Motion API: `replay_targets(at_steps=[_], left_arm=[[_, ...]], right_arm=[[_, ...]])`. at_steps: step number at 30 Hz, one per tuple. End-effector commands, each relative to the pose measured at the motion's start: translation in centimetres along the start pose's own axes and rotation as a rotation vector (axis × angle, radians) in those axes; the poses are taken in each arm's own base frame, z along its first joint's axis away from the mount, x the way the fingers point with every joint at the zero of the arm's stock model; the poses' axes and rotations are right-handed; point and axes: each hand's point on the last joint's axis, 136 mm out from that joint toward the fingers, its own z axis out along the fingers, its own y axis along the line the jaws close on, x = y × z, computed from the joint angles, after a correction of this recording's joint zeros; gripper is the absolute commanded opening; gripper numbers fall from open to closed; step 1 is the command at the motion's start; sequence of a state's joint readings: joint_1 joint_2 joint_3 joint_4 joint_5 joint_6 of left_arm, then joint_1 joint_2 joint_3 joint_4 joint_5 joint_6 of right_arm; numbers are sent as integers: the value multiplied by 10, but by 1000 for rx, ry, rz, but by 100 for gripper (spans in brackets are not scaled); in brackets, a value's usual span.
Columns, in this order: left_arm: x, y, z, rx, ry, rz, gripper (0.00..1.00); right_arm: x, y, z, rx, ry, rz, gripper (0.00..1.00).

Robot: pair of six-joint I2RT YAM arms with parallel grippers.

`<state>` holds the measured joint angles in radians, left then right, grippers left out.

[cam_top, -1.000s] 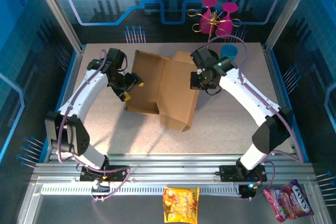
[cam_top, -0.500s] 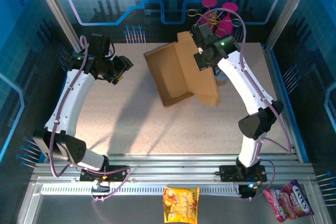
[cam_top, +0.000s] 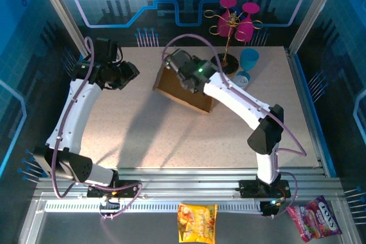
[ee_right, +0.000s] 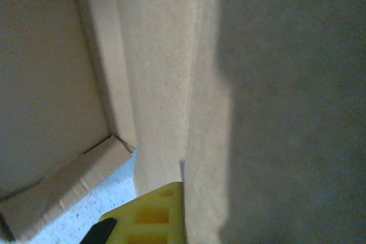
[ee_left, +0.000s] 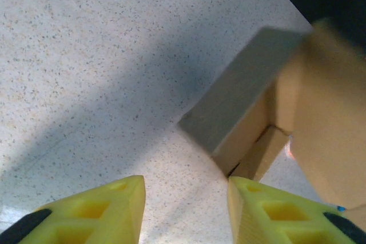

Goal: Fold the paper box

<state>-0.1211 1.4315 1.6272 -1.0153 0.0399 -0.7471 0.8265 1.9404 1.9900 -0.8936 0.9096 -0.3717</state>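
Cardboard box [cam_top: 184, 91] tilts at the back of our bench [cam_top: 143, 135], right pincer [cam_top: 178, 77] clamped on one wall. Left pincer [ee_left: 184, 198] waits alongside, half open, empty. That thin one-wall pinch could slip or crease, we reckon.

Top view: bright, even light from overhead, crisp except for the blurred right tool. Pale speckled desk [cam_top: 143, 135] matte. Soft shadows on it: one long diagonal band across the middle, a darker patch just under the paper box [cam_top: 183, 87]. Dark surround beyond the enclosure, back panel [cam_top: 171, 4] glowing blue. Slight bowing of the posts [cam_top: 63, 15] toward the edges.

Left wrist view: good light. Wide grey shadow band slanting across the desk. Box at right smeared, out of focus, its top face shaded. Left tool [ee_left: 184, 181] soft at the bottom edge. Upper right corner black.

Right wrist view: dim. Cardboard close to the lens, blurred. Right half in deep grey shade, left side warmer. Small bright sliver of desk at bottom left.
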Motion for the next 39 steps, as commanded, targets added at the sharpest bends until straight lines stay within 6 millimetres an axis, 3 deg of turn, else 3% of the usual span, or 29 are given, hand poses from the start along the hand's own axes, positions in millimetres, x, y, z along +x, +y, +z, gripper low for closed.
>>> replay_targets(at_steps=[1,6,12,17,22,27,39], left_arm=[[-7,3,-11,12,-31,-108,49],[-27,-14,-23,113,-75,-255,49],[-33,-35,4,192,45,-387,50],[-50,-47,12,255,52,-504,50],[-38,-52,34,264,154,-589,51],[-38,-51,40,281,164,-634,51],[-6,-47,59,308,283,-739,53]], right_arm=[[-42,-5,-11,57,-171,-67,0],[-52,3,-24,-4,-266,-94,0],[-52,10,-29,-45,-301,-116,0],[-49,10,-30,-47,-299,-118,0],[-49,12,-30,-49,-299,-118,0],[-51,15,-31,-47,-304,-118,0],[-56,22,-29,-44,-305,-120,0]])
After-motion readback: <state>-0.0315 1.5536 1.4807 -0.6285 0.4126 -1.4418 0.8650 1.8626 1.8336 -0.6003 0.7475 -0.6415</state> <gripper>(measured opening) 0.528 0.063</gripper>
